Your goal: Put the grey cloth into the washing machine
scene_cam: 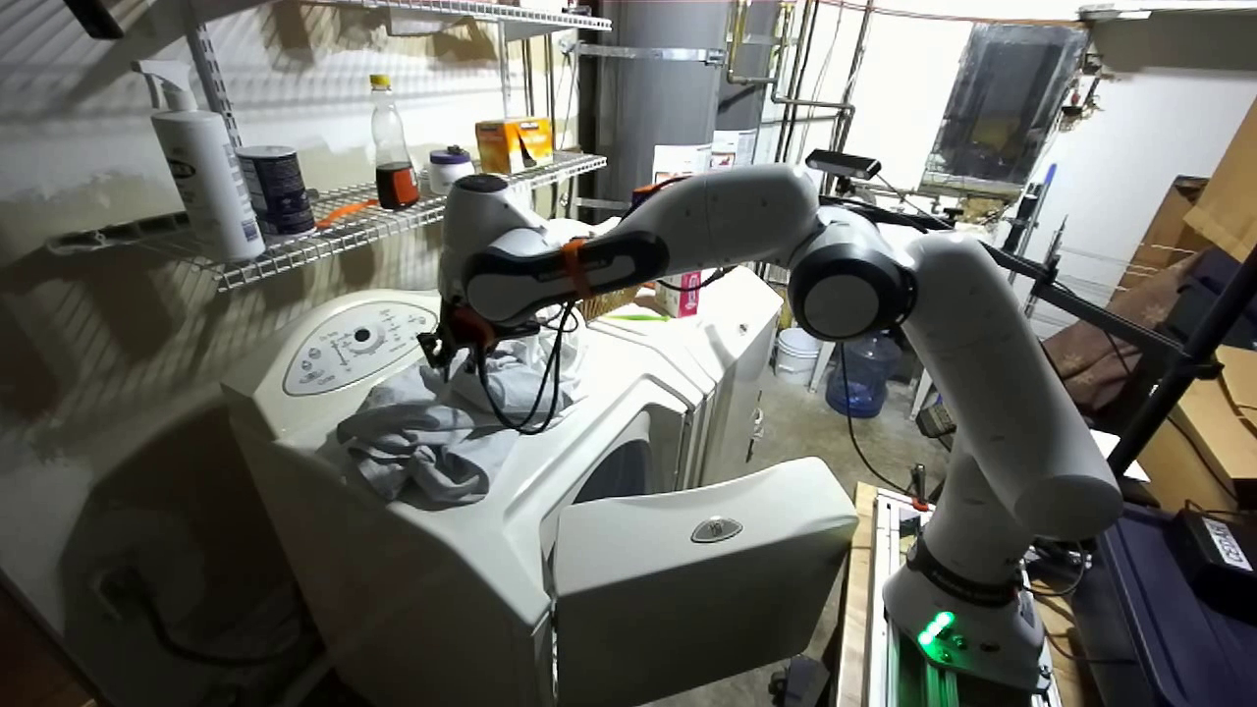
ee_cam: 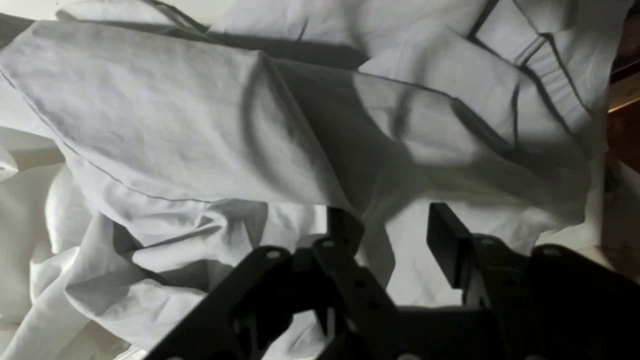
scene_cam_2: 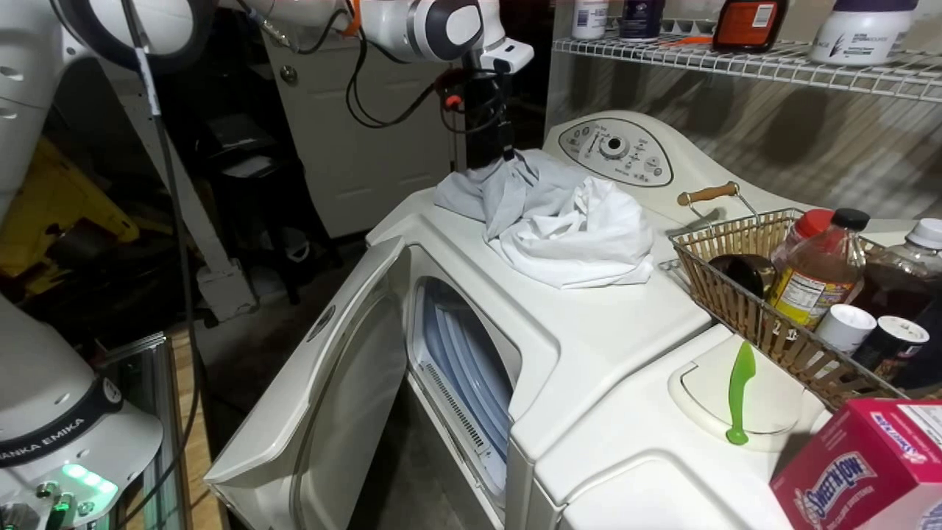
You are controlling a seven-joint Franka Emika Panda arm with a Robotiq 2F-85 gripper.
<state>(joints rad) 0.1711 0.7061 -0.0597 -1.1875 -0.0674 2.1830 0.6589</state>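
Note:
The grey cloth (scene_cam: 422,442) lies crumpled on top of the white washing machine (scene_cam: 422,579), near the control panel. In an exterior view, the grey cloth (scene_cam_2: 508,188) lies against a bunched white cloth (scene_cam_2: 581,239); I cannot tell if they are one piece. The machine's door (scene_cam_2: 316,397) stands open, showing the drum (scene_cam_2: 460,353). My gripper (scene_cam: 444,355) points down at the cloth; its tip (scene_cam_2: 508,152) meets a raised fold. In the wrist view, the gripper's (ee_cam: 392,225) fingers are apart. A grey fold (ee_cam: 175,120) covers part of the left finger's tip, with a gap before the right finger.
A wire basket (scene_cam_2: 780,331) of bottles stands behind on the neighbouring machine, with a green spoon (scene_cam_2: 740,390) and a pink box (scene_cam_2: 861,471). A wire shelf (scene_cam: 344,226) with bottles hangs above the control panel (scene_cam: 354,344). The open door (scene_cam: 697,579) juts toward the robot's base.

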